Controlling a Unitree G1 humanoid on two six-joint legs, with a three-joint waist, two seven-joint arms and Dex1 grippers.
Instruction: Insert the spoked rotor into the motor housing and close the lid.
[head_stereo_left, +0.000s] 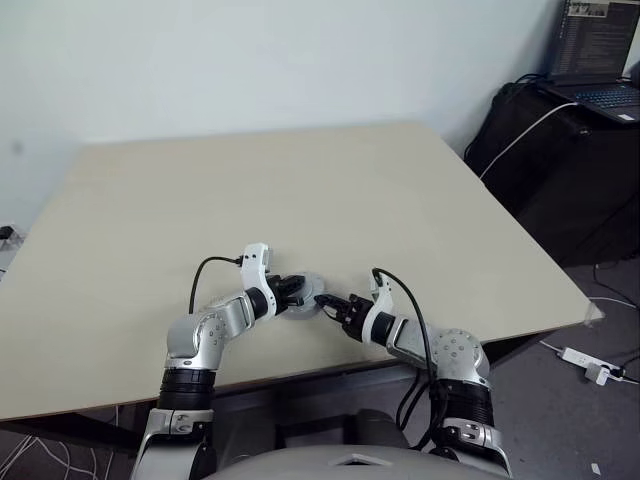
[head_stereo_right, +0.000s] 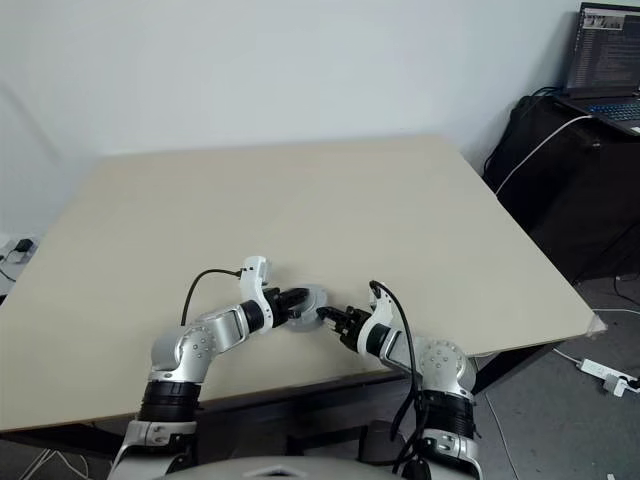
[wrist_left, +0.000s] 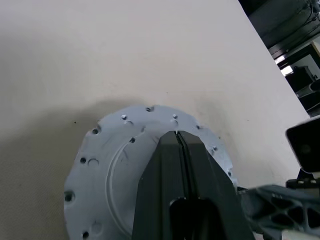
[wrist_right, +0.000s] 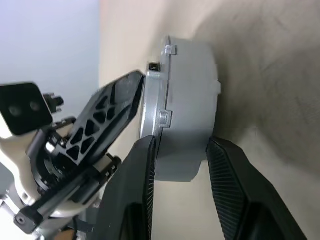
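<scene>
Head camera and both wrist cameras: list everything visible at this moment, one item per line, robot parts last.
Table: one, pale beige, takes up most of the scene.
Motor housing with lid: one closed grey round unit, near the table's front edge, between the two grippers; the smooth grey lid with small holes faces up.
Laptop: one, dark, screen lit, on a black stand at far right.
White cable: one, running from the stand toward the table.
Power strip: one, white, on the floor at right.
Left gripper: black fingers shut, resting on the lid.
Right gripper: black fingers closed around the housing's side.
</scene>
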